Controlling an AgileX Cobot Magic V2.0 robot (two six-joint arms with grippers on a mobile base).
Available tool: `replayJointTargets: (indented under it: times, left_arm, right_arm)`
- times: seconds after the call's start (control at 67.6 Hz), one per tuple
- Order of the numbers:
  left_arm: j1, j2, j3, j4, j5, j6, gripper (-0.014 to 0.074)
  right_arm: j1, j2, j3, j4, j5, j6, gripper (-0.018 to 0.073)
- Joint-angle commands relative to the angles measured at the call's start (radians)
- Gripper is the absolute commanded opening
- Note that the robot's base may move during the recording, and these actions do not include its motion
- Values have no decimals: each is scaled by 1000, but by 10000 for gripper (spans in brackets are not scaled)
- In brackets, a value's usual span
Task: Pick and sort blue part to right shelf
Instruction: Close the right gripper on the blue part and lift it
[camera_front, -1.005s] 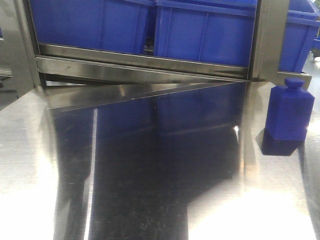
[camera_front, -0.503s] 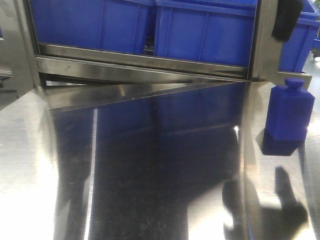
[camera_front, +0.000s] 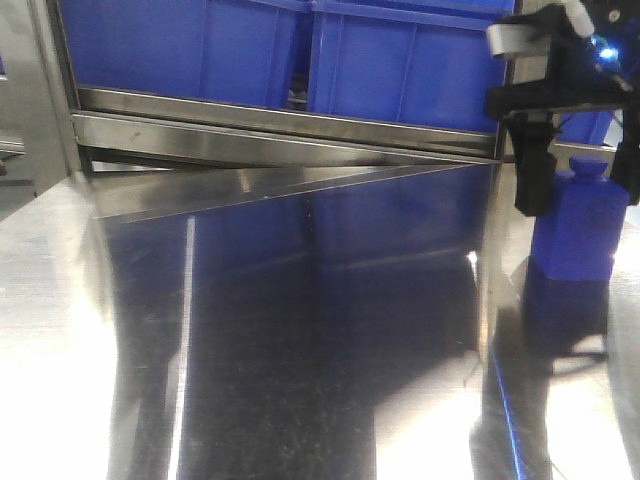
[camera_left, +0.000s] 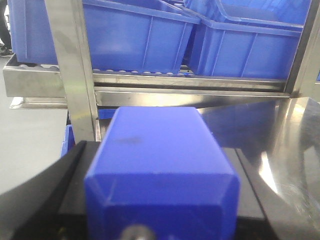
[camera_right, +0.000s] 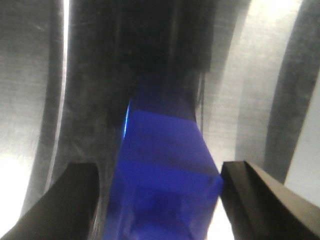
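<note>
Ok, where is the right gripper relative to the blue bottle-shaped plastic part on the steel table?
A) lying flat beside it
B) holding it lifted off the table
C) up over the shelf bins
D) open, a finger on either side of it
D: the right gripper has a black finger on each side of the blue bottle-shaped part, which stands on the steel table.

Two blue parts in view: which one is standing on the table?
The bottle-shaped blue part on the right of the table, open right hand straddling it. The other blue part is clamped in the left hand.
</note>
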Motion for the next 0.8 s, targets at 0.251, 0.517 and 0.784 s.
replayJointTargets:
  times: [0.251, 0.517, 0.784]
  left_arm:
    - [-6, 8, -28, 5, -91, 3, 230]
    - [-6, 2, -28, 36, -68, 3, 230]
    - [-6, -124, -28, 71, -1, 3, 230]
  right_arm:
    - [-6, -19, 47, -14, -68, -1, 340]
    - [-6, -132, 47, -14, -118, -1, 261]
    - [-6, -352, 82, -38, -210, -1, 261]
